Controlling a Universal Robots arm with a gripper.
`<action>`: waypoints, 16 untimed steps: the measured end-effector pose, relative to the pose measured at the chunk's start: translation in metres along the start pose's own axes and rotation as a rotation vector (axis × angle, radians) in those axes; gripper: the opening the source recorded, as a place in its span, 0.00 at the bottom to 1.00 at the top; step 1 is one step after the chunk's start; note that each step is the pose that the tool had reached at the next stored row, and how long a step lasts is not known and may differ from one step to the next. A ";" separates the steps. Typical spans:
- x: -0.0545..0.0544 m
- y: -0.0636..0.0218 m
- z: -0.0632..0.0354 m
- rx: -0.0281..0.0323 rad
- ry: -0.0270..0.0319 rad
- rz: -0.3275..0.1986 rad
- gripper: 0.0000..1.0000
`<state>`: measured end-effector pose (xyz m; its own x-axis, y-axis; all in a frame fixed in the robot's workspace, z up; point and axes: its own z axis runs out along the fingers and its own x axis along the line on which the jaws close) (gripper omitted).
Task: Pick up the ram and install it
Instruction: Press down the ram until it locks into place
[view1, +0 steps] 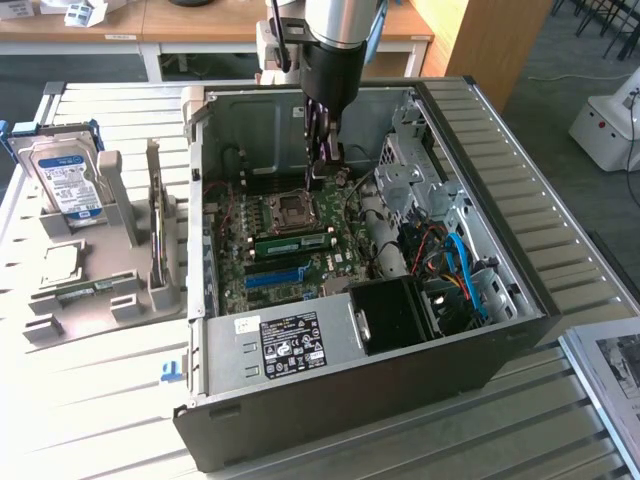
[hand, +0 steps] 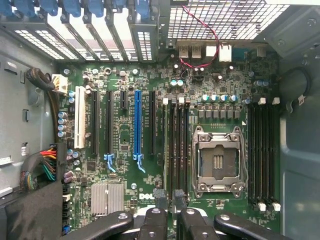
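Note:
The ram (view1: 292, 241), a long thin green stick, stands on edge in a slot of the motherboard, just in front of the CPU socket (view1: 293, 208). My gripper (view1: 325, 178) hangs inside the open computer case (view1: 350, 405), above the board and behind the socket, clear of the ram. In the wrist view the two dark fingertips (hand: 161, 199) point down at the black memory slots (hand: 178, 150) beside the socket (hand: 218, 160). The gripper (hand: 170, 199) is open, with a narrow gap and bare board between the fingers.
A long blue slot (view1: 272, 277) (hand: 137, 125) runs parallel to the ram. The power supply (view1: 290, 345) and a tangle of cables (view1: 450, 270) fill the case's near side. At the exterior view's left, a grey holder (view1: 100, 300) carries a blue-labelled hard drive (view1: 65, 178).

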<state>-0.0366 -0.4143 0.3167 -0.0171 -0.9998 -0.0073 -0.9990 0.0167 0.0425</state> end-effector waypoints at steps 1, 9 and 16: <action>0.000 0.0000 0.0000 0.0000 0.0000 0.000 0.19; 0.000 0.0000 0.0000 0.0000 0.0000 0.000 0.10; 0.000 -0.0001 0.0000 0.0000 0.0001 0.000 0.10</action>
<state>-0.0365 -0.4143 0.3167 -0.0170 -0.9998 -0.0072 -0.9990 0.0167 0.0425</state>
